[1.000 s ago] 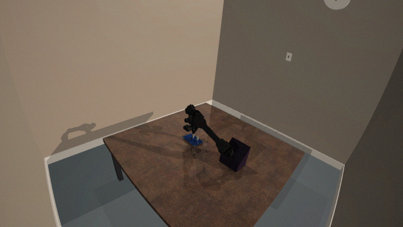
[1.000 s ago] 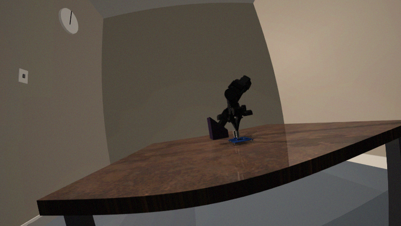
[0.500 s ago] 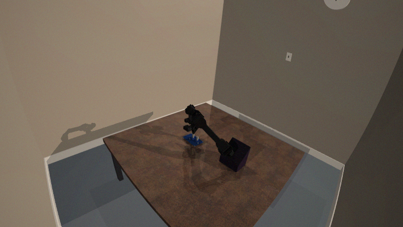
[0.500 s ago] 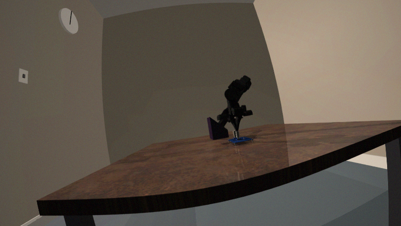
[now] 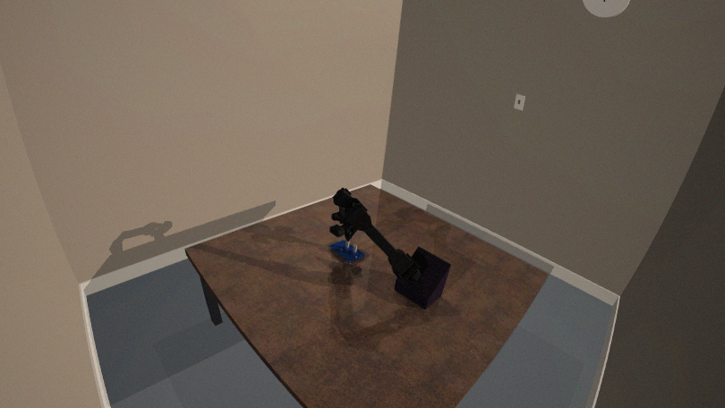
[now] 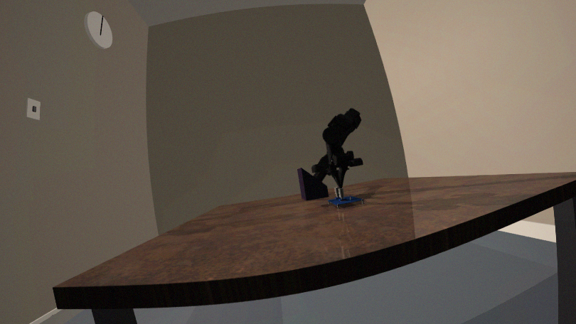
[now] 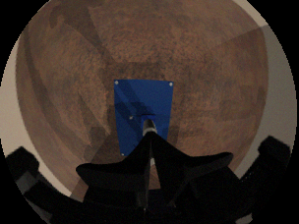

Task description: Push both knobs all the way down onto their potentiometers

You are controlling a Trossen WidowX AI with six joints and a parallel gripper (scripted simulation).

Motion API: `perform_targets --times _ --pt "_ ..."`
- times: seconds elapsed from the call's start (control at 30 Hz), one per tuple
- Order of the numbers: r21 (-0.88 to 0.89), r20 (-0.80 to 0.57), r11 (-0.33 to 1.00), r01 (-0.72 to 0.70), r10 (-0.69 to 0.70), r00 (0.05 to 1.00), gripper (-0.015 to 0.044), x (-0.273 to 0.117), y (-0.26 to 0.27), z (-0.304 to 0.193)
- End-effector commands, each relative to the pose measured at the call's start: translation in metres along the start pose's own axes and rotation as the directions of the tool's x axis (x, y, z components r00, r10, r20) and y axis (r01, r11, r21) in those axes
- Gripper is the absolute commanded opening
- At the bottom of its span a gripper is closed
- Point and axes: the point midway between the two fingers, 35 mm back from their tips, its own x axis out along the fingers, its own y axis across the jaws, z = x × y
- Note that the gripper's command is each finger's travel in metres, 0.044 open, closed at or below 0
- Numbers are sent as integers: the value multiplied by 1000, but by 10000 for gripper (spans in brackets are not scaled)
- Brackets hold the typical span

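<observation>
The blue circuit board (image 5: pixel 351 258) (image 6: pixel 351 199) (image 7: pixel 148 93) stands on short legs on the table. Two pale upright knobs rise from it. One knob (image 5: pixel 347 244) (image 7: pixel 149 127) is right under my fingertips, which are at or just above its top. The other knob (image 5: pixel 355 248) is beside it, and shows only partly behind my fingers in the wrist view. My gripper (image 5: pixel 347 238) (image 6: pixel 340 187) (image 7: pixel 149 134) is shut, points down and holds nothing. Whether the tips touch the knob, and how far each knob sits above its potentiometer, is too small to tell.
The brown table (image 5: pixel 314 314) (image 6: pixel 257 237) carries the dark purple block (image 5: pixel 425 288) (image 6: pixel 311 190) at the arm's base. The arm reaches from there over the board. Small pins stand on the board near the knobs.
</observation>
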Motion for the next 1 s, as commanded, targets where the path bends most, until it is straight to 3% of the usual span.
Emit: perform_targets --times 0.0,0.97 --pt "-14 -9 1000 -5 5 1000 0 10 2 2" --pt "-14 -9 1000 -4 4 1000 0 -4 2 2"
